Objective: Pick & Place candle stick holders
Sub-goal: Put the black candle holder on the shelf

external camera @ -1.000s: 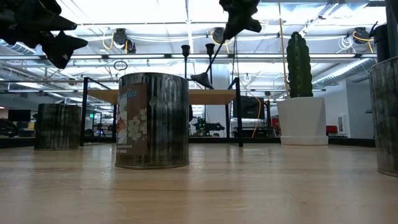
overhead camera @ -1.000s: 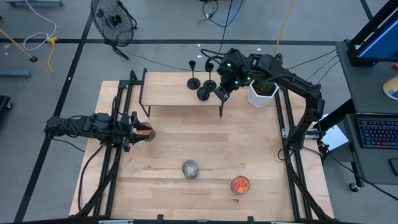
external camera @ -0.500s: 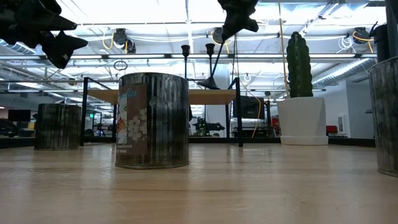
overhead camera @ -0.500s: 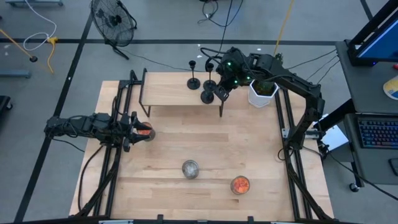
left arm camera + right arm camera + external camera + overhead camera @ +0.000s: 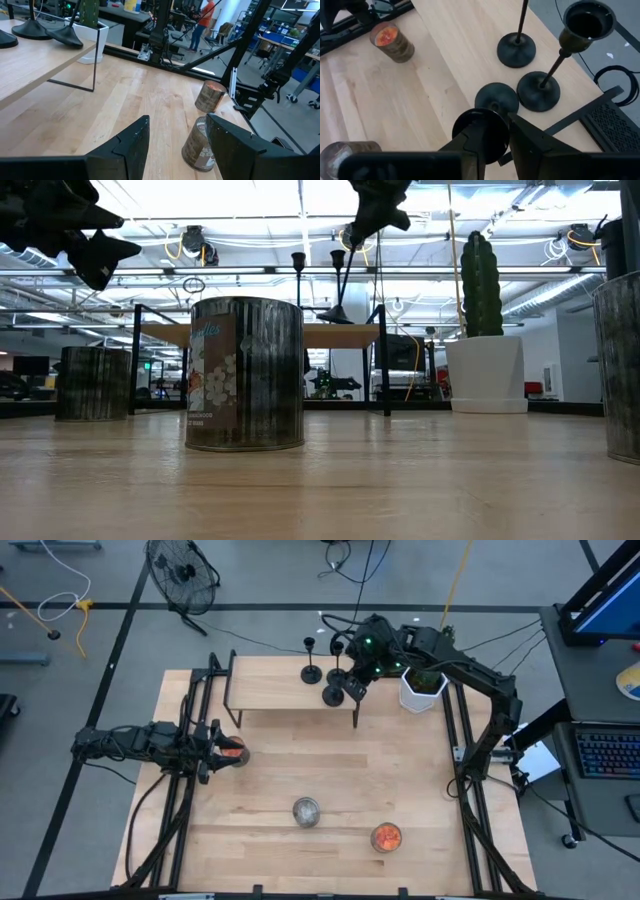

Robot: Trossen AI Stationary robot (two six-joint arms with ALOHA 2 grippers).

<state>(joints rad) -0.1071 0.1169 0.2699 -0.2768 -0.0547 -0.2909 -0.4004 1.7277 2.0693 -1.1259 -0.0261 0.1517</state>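
Three black holders are all up on the raised shelf at the upper middle of the overhead view, bunched at its right end. Two of them stand free, side by side near the shelf's far edge. The third holder is just in front of that pair, close but not touching them as far as I can see.

The right claw is parked right over that third holder. In the right wrist view its little cup top sits right at the claw, and the round base looks to be tilted, not flat on the shelf below. Honestly can't tell if the claw is really clamped on the cup or just loose around it. From the low view the stem looks slanted, running from the claw at the top middle of the frame to the base on the shelf.

The left claw is way over at the left edge of the worktop, hanging in the air, fingers parted about halfway with nothing between them. An orange-filled jar sits just beside it in the overhead view.

Other stuff: a silver can at the lower middle, a second orange jar to its lower right, and a cactus in a white pot just right of the shelf.
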